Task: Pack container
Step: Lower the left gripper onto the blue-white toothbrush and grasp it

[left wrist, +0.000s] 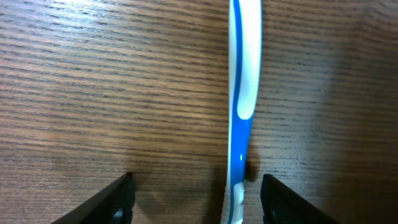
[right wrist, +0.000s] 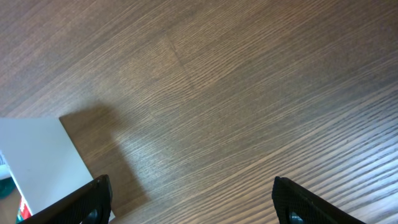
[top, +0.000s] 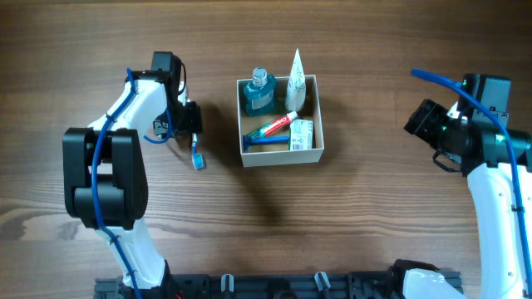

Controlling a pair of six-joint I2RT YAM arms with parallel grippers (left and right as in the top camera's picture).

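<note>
Toothbrush point(top: 197, 154) lay unpacked on the surface point(top: 374, 232), left of the container point(top: 281, 156), straddled by the partly open left gripper point(left wrist: 198, 186). The central container held packet point(top: 302, 134), toothpaste point(top: 278, 126) and, farthest, bottle point(top: 259, 91). Right gripper point(right wrist: 191, 186), at right, gaped empty; apparently one item remained to pack.

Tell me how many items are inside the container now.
5 in the container: blue bottle far left, white tube far right, red-white toothpaste tube in the middle, blue item beneath it, white-green packet near right. More may be hidden underneath.
</note>
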